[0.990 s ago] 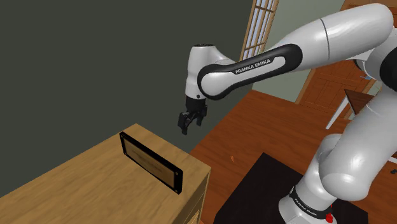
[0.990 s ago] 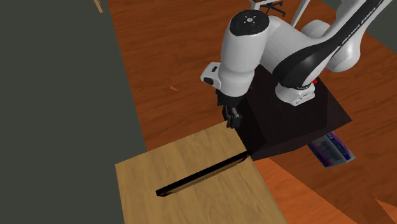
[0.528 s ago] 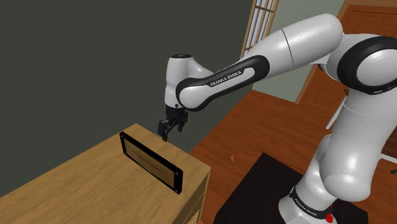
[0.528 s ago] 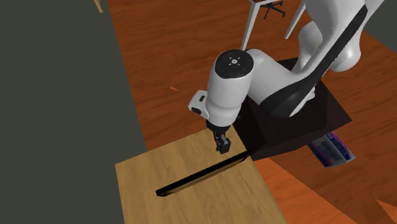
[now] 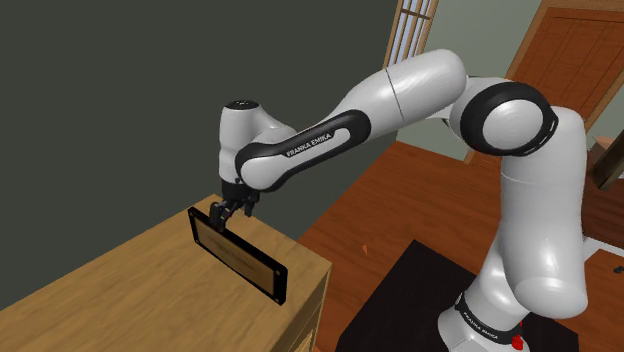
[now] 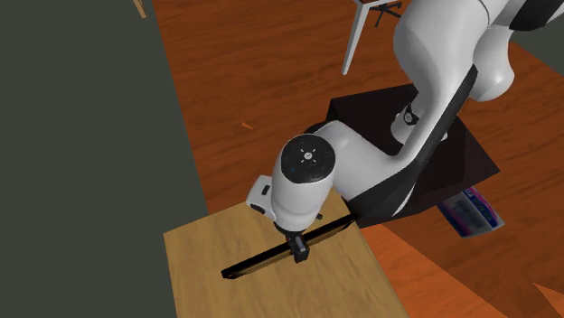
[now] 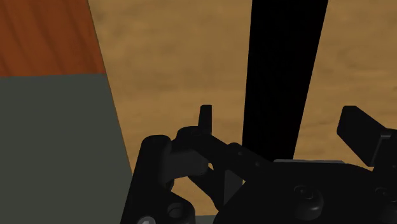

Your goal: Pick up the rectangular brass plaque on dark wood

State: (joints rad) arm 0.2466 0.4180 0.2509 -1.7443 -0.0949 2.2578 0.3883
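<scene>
Step in hand, by our judgement: end of the approach, just short of the grasp. The plaque (image 5: 238,252) stands upright on its long edge on the light wooden cabinet top (image 5: 110,290), near the side closest to the stand. It has a black frame, and its brass-coloured face is turned toward the shoulder camera. The gripper (image 5: 228,208) hangs over its top edge, pointing down. In the second exterior view the plaque (image 6: 258,260) reads as a thin black strip seen edge-on, with the gripper (image 6: 298,249) over it at about mid-length. In the wrist view the gripper (image 7: 280,118) is spread wide. Its fingers (image 7: 205,118) stand one on each side of the plaque's (image 7: 283,63) edge, apart from it, with nothing clasped. We cannot tell whether the tips are already below the top edge. The next move calls for a short straight descent, then closing across the thin dimension. We expect a sideways nudge would topple it.
</scene>
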